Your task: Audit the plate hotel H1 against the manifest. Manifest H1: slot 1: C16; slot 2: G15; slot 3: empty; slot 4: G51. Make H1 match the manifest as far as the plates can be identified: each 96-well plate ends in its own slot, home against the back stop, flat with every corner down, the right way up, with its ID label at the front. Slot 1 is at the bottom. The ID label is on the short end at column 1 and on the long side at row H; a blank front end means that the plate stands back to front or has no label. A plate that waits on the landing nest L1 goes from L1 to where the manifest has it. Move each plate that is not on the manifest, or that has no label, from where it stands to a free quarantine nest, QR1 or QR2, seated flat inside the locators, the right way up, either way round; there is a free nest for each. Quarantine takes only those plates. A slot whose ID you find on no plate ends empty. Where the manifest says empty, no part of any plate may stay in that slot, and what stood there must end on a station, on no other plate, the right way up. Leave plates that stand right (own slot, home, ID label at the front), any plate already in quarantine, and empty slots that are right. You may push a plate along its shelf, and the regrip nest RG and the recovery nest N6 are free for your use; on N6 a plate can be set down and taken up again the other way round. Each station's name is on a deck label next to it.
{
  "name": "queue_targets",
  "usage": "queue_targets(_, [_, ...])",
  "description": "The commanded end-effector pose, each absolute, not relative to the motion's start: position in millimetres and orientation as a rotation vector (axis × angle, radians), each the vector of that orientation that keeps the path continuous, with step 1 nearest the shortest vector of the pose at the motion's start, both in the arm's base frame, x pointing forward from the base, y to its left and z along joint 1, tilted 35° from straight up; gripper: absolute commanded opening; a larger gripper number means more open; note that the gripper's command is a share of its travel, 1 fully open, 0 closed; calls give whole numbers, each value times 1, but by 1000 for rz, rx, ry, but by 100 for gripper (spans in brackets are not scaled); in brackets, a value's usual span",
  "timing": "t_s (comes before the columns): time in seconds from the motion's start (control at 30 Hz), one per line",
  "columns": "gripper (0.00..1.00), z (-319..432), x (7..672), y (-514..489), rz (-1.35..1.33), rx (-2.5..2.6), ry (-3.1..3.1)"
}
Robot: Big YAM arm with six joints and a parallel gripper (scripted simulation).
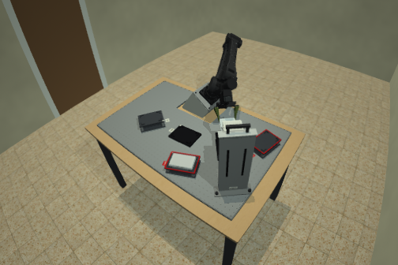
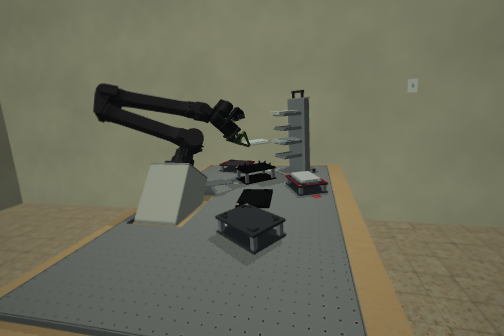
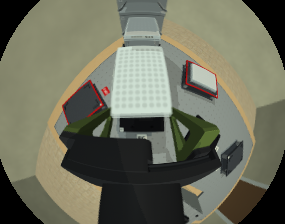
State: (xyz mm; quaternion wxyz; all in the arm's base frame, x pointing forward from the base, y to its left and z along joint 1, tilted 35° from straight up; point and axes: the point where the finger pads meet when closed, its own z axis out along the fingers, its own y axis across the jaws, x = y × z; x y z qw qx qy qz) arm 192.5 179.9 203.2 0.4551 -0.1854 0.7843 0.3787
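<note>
My gripper (image 1: 227,113) (image 2: 243,139) (image 3: 141,110) is shut on a white 96-well plate (image 1: 227,122) (image 2: 259,141) (image 3: 141,83), with a green finger on each long side near its rear end. The plate hangs level in the air in front of the grey plate hotel (image 1: 233,160) (image 2: 300,130). Its far end points at the shelves, about level with the second shelf from the bottom and just short of it. I cannot tell what lies on the hotel's shelves, and I cannot read any ID label.
A red-rimmed nest holds a white plate (image 1: 182,162) (image 2: 306,178) (image 3: 201,80). A second red-rimmed nest (image 1: 267,140) (image 2: 231,162) (image 3: 84,100) is bare. A raised black nest (image 1: 151,120) (image 2: 250,220), a flat black pad (image 1: 185,136) (image 2: 255,198) and another raised nest (image 2: 255,168) stand on the deck.
</note>
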Motion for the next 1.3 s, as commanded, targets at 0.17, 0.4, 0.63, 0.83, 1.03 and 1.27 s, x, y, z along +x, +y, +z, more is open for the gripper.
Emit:
queue_targets(0.17, [86,202,192,185,949,-460,1918])
queue_targets(0.4, [86,199,192,187,949,-460,1916])
queue_targets(0.63, [86,196,192,189,949,-459,1917])
queue_targets(0.83, [86,193,193,190,949,-458,1923])
queue_targets(1.03, [86,192,193,192,949,-459,1919])
queue_targets(1.27, [86,190,193,193,950,-459,1917])
